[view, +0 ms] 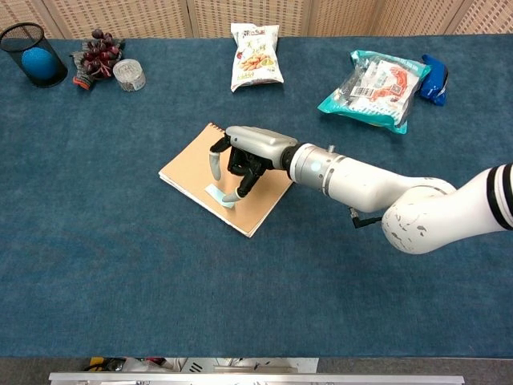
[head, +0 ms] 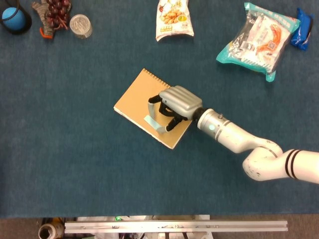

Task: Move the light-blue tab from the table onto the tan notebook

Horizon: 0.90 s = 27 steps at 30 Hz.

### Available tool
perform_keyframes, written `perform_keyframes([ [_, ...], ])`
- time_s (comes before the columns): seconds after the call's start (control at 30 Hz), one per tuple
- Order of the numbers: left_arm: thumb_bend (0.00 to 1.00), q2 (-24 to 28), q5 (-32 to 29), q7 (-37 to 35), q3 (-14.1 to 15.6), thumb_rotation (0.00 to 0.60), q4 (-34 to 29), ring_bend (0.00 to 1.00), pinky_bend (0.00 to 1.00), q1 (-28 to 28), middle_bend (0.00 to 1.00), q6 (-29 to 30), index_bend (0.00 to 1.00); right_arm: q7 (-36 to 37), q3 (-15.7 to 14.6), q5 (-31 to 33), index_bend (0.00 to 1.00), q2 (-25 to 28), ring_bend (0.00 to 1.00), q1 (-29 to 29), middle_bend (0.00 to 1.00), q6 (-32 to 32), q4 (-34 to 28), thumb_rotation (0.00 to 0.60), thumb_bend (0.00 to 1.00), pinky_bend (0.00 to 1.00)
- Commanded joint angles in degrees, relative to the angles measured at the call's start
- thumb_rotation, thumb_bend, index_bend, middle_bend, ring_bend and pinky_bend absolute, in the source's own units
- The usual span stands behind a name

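Right hand (head: pixel 177 103) is positioned over the tan notebook (head: pixel 134 101), fingers apart and holding nothing; the fingertips sit just above or beside the light-blue tab (head: pixel 152 123). Contact between fingertip and tab cannot be confirmed from either view.

Left-to-right layout: the tan notebook lies near the centre of the desk (head: pixel 75 164); the light-blue tab lies flat on the notebook's cover, near its lower edge; the right hand and forearm extend off to the right.

Task status, as judged: pick-up appears incomplete, since the tab rests on the notebook and not in the hand. Remaining: pinch the tab and lift it off the notebook.

Hidden or unclear: the left hand appears in neither view. The hand partly covers the notebook's right corner.
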Motion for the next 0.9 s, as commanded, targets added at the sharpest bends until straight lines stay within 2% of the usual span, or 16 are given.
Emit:
perform_keyframes([
  [0.03,0.28,0.0,0.0,0.0,0.0,0.6,0.0,0.0,0.0,0.0,0.0,0.0,0.0,-0.4,-0.8,-0.6,0.56,1.8,1.0,-0.3,1.0,-0.3,-2.3,0.6,0.1,1.0],
  [0.27,0.28,0.0,0.2,0.1,0.1,0.6,0.0,0.0,0.0,0.0,0.0,0.0,0.0,-4.1,-2.1,0.5,0.53,5.2,1.0,0.0,1.0,-3.1,-6.4,0.593,0.11,1.0],
  [0.33,0.28,0.0,0.2,0.2,0.1,0.6,0.0,0.0,0.0,0.0,0.0,-0.1,0.0,-5.4,-2.3,1.2,0.52,5.7,1.0,0.1,1.0,-3.6,-7.3,0.54,0.11,1.0],
  [0.4,0.28,-0.1,0.2,0.2,0.1,0.6,0.0,0.0,0.0,-0.1,0.0,-0.1,0.0,-6.3,-2.3,1.9,0.51,5.9,1.0,0.1,1.0,-4.0,-7.8,0.459,0.11,1.0],
  [0.47,0.28,-0.1,0.3,0.2,0.1,0.6,0.0,0.0,0.0,-0.1,0.0,-0.1,0.0,-7.6,-2.4,2.6,0.51,5.9,1.0,0.1,1.0,-4.3,-7.9,0.441,0.12,1.0],
  [0.9,0.28,-0.3,0.4,-0.3,0.2,0.6,0.5,0.0,0.0,-0.1,0.0,-0.3,0.0,-13.3,-3.6,5.9,0.51,6.1,1.0,-0.2,1.0,-5.7,-9.2,0.428,0.12,1.0],
])
